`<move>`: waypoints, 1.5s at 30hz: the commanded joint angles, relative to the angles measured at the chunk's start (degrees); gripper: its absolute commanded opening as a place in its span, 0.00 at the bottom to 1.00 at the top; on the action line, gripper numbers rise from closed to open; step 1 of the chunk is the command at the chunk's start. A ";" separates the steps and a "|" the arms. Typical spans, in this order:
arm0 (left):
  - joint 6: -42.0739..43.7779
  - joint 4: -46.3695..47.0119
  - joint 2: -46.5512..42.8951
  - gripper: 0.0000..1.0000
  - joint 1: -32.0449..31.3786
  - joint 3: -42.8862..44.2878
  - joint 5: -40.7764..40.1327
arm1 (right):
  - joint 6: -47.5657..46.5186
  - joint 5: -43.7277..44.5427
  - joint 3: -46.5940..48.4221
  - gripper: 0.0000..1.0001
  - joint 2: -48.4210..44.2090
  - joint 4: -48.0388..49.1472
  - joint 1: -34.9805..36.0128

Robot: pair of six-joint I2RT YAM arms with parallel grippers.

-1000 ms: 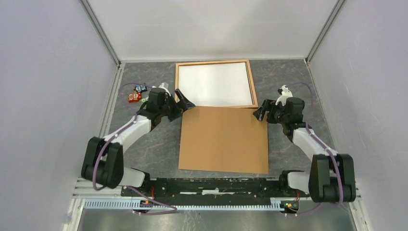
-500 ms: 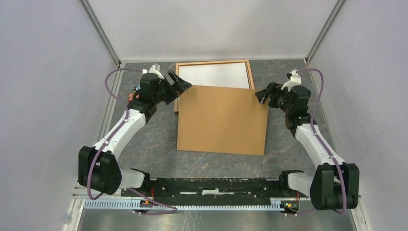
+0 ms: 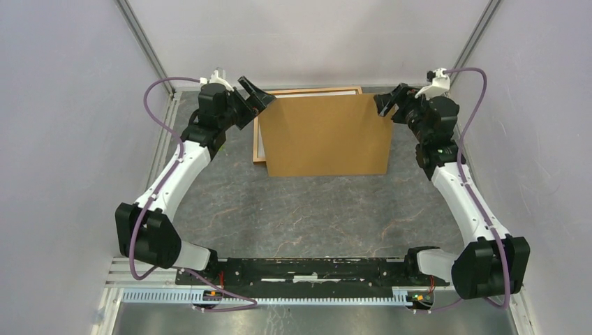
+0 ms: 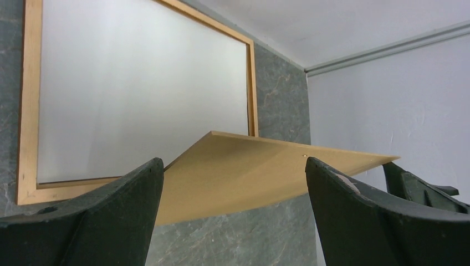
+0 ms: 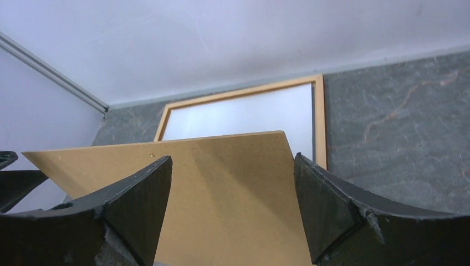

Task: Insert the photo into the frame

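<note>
Likely light, stiff, slick: plain brown fibreboard backing board [image 3: 328, 136], tilted over thin light-brown wooden frame [image 4: 30, 94] holding white-backed print [image 4: 138, 83]; best pinched at far corners, inside gaping, unclenched left gripper [image 4: 233, 166] and right gripper [image 5: 231, 160].

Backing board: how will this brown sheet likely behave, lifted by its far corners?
Probably a bit flexible: in the left wrist view the backing board bows between the left hand and right hand. Likely light for its size, being so thin. It may slide, since it stands tilted over the frame with only its far corners at the open hands.
</note>
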 commanded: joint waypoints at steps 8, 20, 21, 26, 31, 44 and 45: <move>-5.49 2.66 1.27 0.99 -3.53 14.79 12.77 | 5.71 -13.55 12.48 0.82 3.86 0.04 7.33; -2.36 -1.36 12.56 1.00 -1.62 30.22 9.84 | 4.81 -13.99 30.12 0.80 21.19 1.10 7.48; -1.85 -1.90 13.51 0.99 -1.21 31.44 9.60 | 4.93 -14.41 30.54 0.80 22.22 2.15 7.49; 0.30 -1.84 19.67 1.00 -0.40 38.10 10.49 | 4.51 -15.31 34.54 0.79 28.19 6.74 7.49; 0.60 -1.88 26.55 0.98 0.69 44.79 12.70 | 4.00 -15.22 38.96 0.78 33.80 8.15 7.49; -1.31 1.88 36.83 0.95 2.93 53.92 14.59 | 2.48 -13.91 47.72 0.77 41.88 8.00 7.38; -1.45 2.01 37.36 0.95 3.01 54.46 14.87 | 2.32 -13.92 48.53 0.77 42.41 7.68 7.38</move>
